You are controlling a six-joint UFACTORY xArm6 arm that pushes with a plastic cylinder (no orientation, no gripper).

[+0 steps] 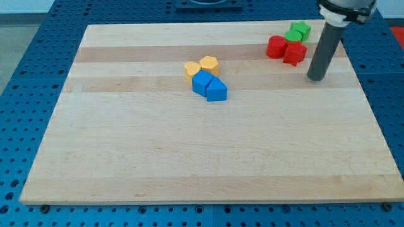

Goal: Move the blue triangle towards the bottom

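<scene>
Blocks sit in two clusters on a pale wooden desk (126, 157): near the centre, a blue triangle-like block (216, 89) touches a blue cube (202, 82) with two yellow blocks (202, 66) just above, while red blocks (285, 49) and green blocks (297, 31) huddle at the view's top right. My tip (315, 78), the end of a dark rod-shaped tool that grasps nothing, rests just right of the red blocks, well apart from the blue triangle. The push seems not yet begun; the triangle sits above mid-desk with the whole lower stretch left to cross.

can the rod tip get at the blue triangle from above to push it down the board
Probably yes, from just above and right: my tip is off right, and the yellow blocks and blue cube crowd only the top left of the blue triangle.
</scene>
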